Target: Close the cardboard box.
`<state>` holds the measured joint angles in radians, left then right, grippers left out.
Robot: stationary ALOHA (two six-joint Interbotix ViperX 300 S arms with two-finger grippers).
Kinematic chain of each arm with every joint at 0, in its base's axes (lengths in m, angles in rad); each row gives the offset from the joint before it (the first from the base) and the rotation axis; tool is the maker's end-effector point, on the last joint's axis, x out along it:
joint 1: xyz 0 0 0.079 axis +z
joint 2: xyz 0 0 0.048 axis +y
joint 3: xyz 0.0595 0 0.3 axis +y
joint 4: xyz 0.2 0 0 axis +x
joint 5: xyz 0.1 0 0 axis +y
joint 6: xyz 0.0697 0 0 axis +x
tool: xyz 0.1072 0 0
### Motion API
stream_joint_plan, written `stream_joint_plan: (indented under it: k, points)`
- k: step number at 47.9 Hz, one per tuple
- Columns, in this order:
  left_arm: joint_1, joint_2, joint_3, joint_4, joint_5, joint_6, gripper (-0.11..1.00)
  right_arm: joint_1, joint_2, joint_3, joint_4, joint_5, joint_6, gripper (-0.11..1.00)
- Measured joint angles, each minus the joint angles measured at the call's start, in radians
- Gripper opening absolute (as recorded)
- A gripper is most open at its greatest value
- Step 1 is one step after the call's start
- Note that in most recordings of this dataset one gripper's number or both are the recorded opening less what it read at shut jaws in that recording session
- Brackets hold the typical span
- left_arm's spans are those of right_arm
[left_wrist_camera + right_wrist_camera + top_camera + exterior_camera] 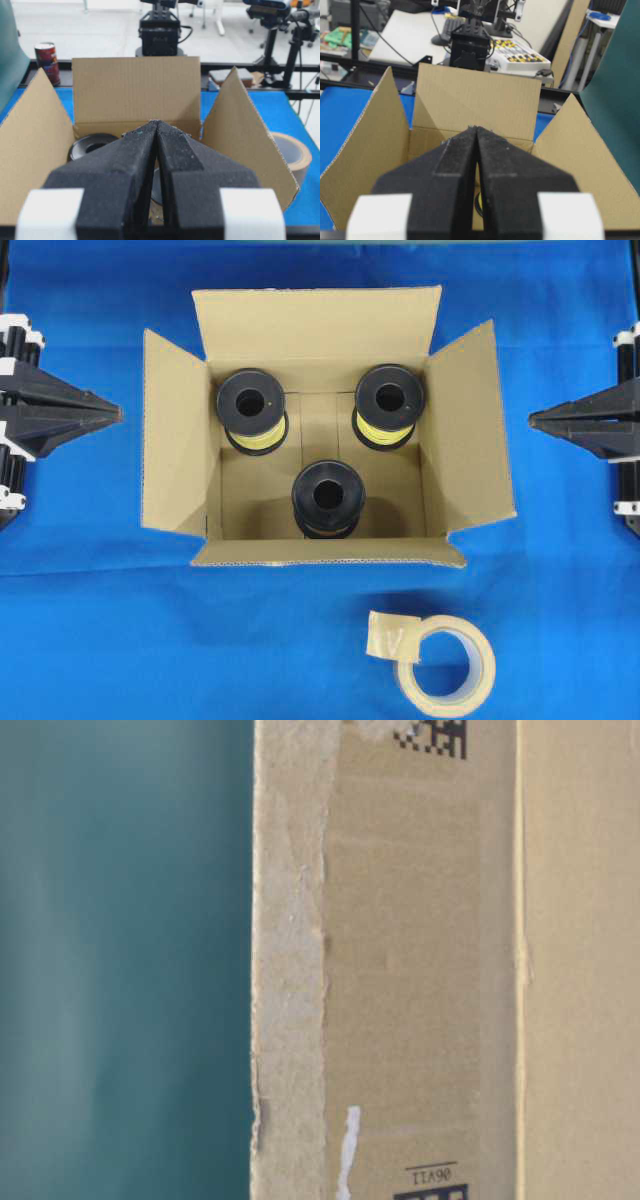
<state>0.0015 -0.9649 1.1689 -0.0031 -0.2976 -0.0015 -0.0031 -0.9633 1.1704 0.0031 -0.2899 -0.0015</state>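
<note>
A: Where are we with the cardboard box (320, 430)?

B: It sits near the middle of the blue table (90, 640), a little toward the far edge, and all four flaps stand open. The far flap (318, 325) is upright, the left flap (175, 445) and right flap (470, 435) splay outward, and the near flap (328, 552) leans toward the front edge. Nothing is folded yet, so we judge the closing as not begun.

A: What's inside?

B: Three black spools (252, 410), two toward the far wall and one nearer the front. They sit below the rim, so they shouldn't block the flaps.

A: And our grippers?

B: The left gripper (112, 412) waits at the left edge of the table, fingers pressed together, pinching nothing. The right gripper (535, 420) mirrors it at the right edge, likewise pressed together and empty. Each points at a side flap, well apart from it, which suits pushing rather than grasping.

A: The tape roll (447, 665)?

B: Near the front edge, right of centre, clear of the box. We'd leave it alone.

A: Any risk?

B: Probably the box sliding if we push one side flap alone; pressing from both sides should steady it.
</note>
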Motion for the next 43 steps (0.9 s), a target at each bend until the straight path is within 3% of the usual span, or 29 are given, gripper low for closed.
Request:
stream_joint_plan:
  k: [12, 28, 35, 43]
  points:
    - [0.002, -0.043, 0.005, -0.025, 0.117, 0.014, 0.00, 0.002, -0.011, -0.023, 0.003, 0.098, 0.011, 0.00]
    - [0.009, -0.186, 0.008, -0.025, 0.489, 0.002, 0.00, 0.002, -0.109, -0.040, 0.015, 0.456, 0.031, 0.00]
    - [0.008, -0.176, 0.041, -0.023, 0.525, 0.012, 0.00, 0.002, -0.097, -0.015, 0.015, 0.534, 0.032, 0.00]
    - [0.008, -0.115, 0.081, -0.025, 0.517, -0.003, 0.00, 0.002, -0.041, 0.029, 0.015, 0.529, 0.032, 0.00]
